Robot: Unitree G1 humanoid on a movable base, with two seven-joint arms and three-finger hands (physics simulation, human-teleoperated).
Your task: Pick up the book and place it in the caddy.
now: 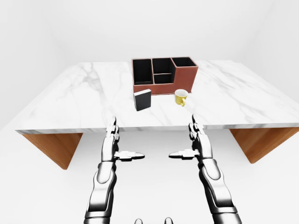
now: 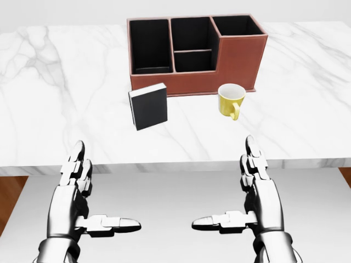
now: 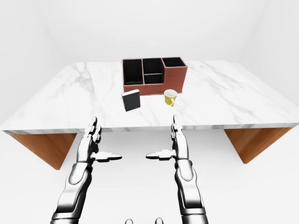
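Note:
A black book (image 2: pixel 148 106) stands upright on the marble table (image 2: pixel 66 109), just below the left end of the caddy in the head view. The reddish-brown caddy (image 2: pixel 194 52) has several black compartments, all empty. My left hand (image 2: pixel 93 192) and right hand (image 2: pixel 241 189) hang open below the table's near edge, fingers pointing up and thumbs pointing inward. Neither hand touches anything. The book is well above and between the two hands in the head view.
A yellow mug (image 2: pixel 231 100) stands right of the book, close to the caddy's lower right corner. The table has wooden legs (image 1: pixel 51 147) at both sides. White floor and walls surround it.

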